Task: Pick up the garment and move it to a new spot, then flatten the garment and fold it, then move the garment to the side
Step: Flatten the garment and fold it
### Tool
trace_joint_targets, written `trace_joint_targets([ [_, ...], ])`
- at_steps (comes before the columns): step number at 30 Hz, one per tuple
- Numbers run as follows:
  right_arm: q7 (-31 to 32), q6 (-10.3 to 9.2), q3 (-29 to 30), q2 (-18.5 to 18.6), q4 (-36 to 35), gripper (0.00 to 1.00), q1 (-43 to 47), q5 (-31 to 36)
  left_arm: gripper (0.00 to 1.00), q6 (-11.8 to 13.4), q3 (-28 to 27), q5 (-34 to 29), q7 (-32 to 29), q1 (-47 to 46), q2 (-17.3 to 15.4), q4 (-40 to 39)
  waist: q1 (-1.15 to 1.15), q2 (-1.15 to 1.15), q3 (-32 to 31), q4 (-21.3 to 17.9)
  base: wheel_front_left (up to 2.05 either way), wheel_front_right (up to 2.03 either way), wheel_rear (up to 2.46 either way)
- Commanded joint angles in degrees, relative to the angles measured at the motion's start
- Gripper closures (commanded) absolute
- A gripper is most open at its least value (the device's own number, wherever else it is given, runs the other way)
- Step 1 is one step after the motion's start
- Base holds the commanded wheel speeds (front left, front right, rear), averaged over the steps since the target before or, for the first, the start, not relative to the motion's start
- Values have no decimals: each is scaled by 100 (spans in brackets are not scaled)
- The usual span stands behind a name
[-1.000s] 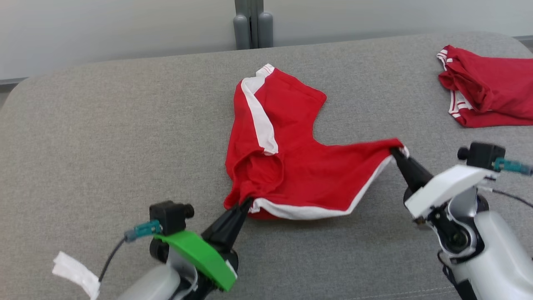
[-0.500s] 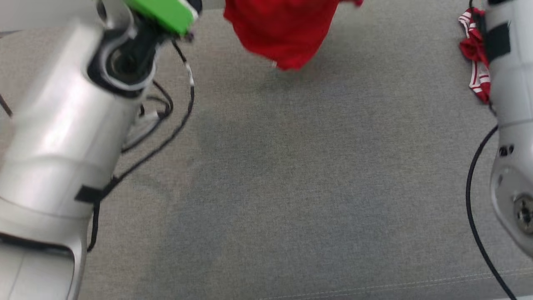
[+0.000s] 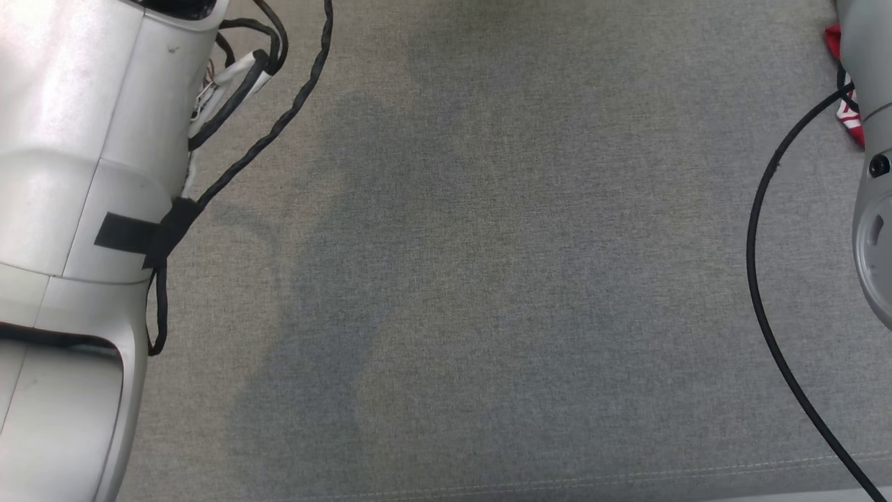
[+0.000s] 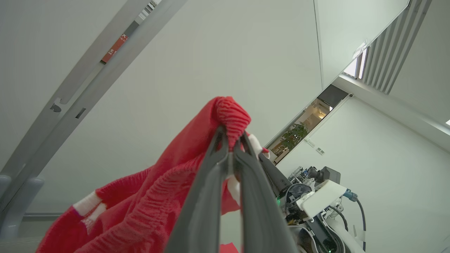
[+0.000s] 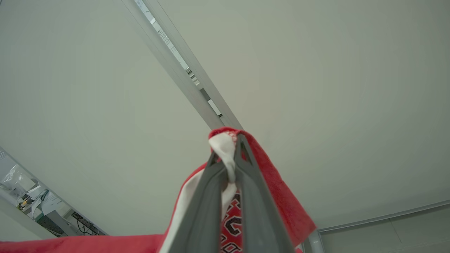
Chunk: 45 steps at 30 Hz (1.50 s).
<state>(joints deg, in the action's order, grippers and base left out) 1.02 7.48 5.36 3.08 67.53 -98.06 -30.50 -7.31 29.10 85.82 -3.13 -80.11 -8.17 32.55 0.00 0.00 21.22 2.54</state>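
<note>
The garment (image 4: 140, 207) is red with white trim and hangs in the air, held at two places. In the left wrist view my left gripper (image 4: 230, 140) is shut on a bunched red fold, and the cloth drapes down to the left. My right gripper (image 5: 230, 151) is shut on a white-trimmed edge of the garment (image 5: 277, 189), with black and white lettering showing below its fingers. In the left wrist view the right arm's white cover (image 4: 321, 198) sits close behind. The head view holds my pale left forearm (image 3: 70, 139) and right forearm (image 3: 874, 209) over the grey table (image 3: 488, 244).
A second red and white garment (image 3: 851, 124) lies at the table's far right, partly behind the right forearm. Black cables (image 3: 759, 279) trail from both arms above the cloth surface. A stitched seam runs along the table's front edge (image 3: 557, 481).
Both arms have risen with the garment, lifting it off the table and out of the head view. The head view itself has also shifted down towards the table's near part.
</note>
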Motion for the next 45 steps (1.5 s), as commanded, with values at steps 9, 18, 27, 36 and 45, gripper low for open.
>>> trace_joint_targets([
  [9, -117, -1, -234, 53, 386, 100, -207, 141, 100, -32, 349, -252, -52, -216, -290, 339, 0, 0, 181, -27, 0, 0, 0],
  [18, -294, -2, -254, 424, 546, 100, -404, 283, 100, -32, 472, -130, -181, -314, -571, 119, 0, 0, 264, 9, 0, 0, 0],
  [27, -353, -2, -296, 443, 610, 100, -547, 449, 100, -32, 750, -232, -181, -456, -698, 70, 0, 0, 359, 32, 0, 0, 0],
  [36, -522, -2, -496, 296, 480, 100, -555, 364, 100, -32, 1008, -468, 259, -525, -890, -33, 0, 0, 449, 33, 0, 0, 0],
  [45, -255, -2, -1278, 326, -504, 100, 776, -436, 100, -32, 1605, -793, 985, 252, -1266, -267, 0, 0, 243, -45, 0, 0, 0],
])
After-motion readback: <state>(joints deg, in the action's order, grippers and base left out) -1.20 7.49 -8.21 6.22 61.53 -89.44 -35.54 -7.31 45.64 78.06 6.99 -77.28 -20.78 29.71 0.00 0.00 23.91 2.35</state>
